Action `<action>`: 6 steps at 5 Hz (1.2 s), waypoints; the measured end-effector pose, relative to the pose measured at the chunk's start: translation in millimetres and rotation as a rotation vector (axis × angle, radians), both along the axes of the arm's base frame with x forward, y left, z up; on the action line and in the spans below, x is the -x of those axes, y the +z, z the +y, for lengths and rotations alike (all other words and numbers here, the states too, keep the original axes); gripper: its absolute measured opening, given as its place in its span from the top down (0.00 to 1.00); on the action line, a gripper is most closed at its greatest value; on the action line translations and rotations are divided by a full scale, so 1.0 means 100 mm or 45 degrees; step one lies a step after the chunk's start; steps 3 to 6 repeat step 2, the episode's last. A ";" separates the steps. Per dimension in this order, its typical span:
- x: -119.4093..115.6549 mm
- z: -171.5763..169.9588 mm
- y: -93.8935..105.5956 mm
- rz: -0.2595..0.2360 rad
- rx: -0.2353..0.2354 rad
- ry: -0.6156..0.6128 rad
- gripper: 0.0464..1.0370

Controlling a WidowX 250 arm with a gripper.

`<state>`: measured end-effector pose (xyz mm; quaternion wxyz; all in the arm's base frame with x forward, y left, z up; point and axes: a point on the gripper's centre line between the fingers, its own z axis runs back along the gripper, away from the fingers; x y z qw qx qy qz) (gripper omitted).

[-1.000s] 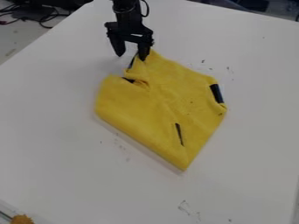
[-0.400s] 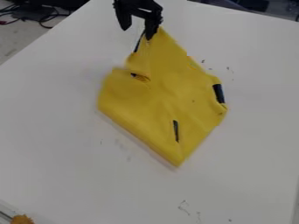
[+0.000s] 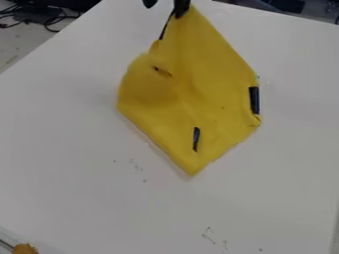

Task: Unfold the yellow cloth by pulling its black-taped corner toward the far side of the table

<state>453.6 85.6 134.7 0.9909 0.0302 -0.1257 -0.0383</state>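
Note:
At the top edge is the black gripper (image 3: 165, 6), its two fingertips apart with a gap between them. The top corner of a yellow cloth (image 3: 192, 89) is at the right fingertip (image 3: 181, 8) and is lifted with it. From there the cloth slopes down to the table, its lower point near the middle. Dark strips mark the cloth: one at the right edge (image 3: 254, 100), a short one lower down (image 3: 196, 139), and another along the upper left edge. A small fold lies at the upper left part.
The white table (image 3: 79, 149) has small dark marks on its surface. An orange-brown object (image 3: 25, 248) sits at the bottom left corner. Black cables (image 3: 41, 19) lie beyond the table at the upper left.
The gripper has moved up in the view and slightly right. The cloth's top corner has gone with it, stretching the cloth upward, and its lower point has shifted up and slightly left.

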 end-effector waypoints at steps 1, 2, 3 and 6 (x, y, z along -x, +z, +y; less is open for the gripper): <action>0.02 -0.04 -0.05 0.008 0.080 0.107 0.04; 0.09 -0.03 -0.25 0.043 0.108 0.153 0.04; 0.09 -0.03 -0.25 0.043 0.108 0.153 0.04; 0.09 -0.03 -0.25 0.043 0.108 0.153 0.04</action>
